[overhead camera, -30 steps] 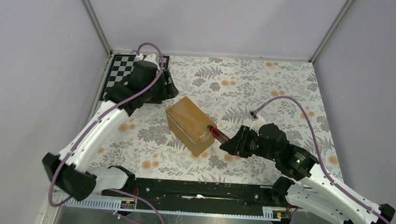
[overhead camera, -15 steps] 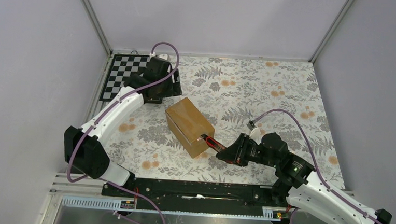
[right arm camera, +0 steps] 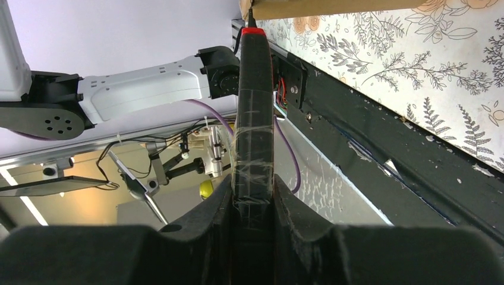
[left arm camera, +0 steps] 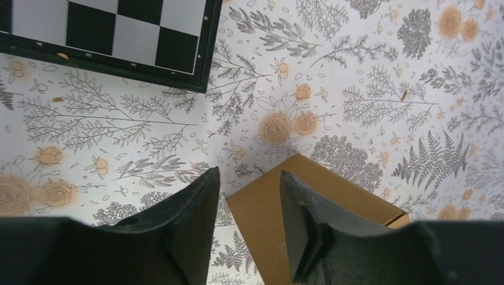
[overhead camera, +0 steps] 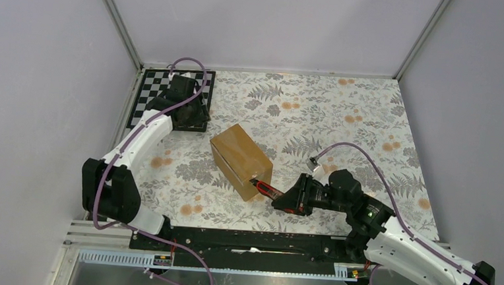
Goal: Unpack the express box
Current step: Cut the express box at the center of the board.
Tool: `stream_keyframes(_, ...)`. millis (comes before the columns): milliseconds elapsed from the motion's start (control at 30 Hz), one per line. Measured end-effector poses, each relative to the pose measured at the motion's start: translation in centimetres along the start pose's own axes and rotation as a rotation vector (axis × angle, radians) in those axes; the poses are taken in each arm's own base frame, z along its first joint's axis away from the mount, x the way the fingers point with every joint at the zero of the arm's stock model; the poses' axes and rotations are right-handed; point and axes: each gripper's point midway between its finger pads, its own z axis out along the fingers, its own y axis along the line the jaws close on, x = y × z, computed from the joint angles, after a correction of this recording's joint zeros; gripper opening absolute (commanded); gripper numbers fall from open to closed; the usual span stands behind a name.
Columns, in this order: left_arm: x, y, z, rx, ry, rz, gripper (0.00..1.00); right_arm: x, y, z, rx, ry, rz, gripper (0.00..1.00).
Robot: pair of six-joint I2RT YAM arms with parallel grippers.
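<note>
**Cutter tip against the box's near end**

Cardboard filled the middle of the floral worktop [overhead camera: 343, 115]: the express box [overhead camera: 240, 160] lay there at a slant, its top closed, one short end turned toward the right arm. The right end effector [right arm camera: 252, 196] was pressed tight on the taped black handle of the red-tipped cutter [right arm camera: 252, 107], and the cutter's tip touched the upper edge of that short end. In the top view the tool bridged the small gap between box and fingers, above the cloth.

The left end effector [left arm camera: 249, 175] hovered with its fingers [left arm camera: 196, 219] spread and nothing between them; the box's far corner showed below the gap, and whether they touched it could not be told. Just beyond, at the far left corner of the worktop, lay a black-and-white checkerboard [overhead camera: 148, 96], near the box but apart from it. A black rail [overhead camera: 250, 241] ran along the near edge, close behind the right arm. Nothing lay on the cloth between the cutter and the box.
</note>
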Motion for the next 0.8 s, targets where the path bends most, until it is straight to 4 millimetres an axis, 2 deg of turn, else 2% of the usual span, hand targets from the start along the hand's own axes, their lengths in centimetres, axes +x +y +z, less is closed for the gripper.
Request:
stream_keyframes(267, 2.7, -0.1, 1.4, 0.040, 0.078, -0.017, 0.39, 0.1, -0.2, 0.4, -0.043, 0.002, 0.042, 0.00)
stream_keyframes(800, 4.8, -0.1, 2.3, 0.070, 0.127, -0.054, 0.31, 0.2, 0.5, -0.3, -0.086, -0.007, 0.063, 0.00)
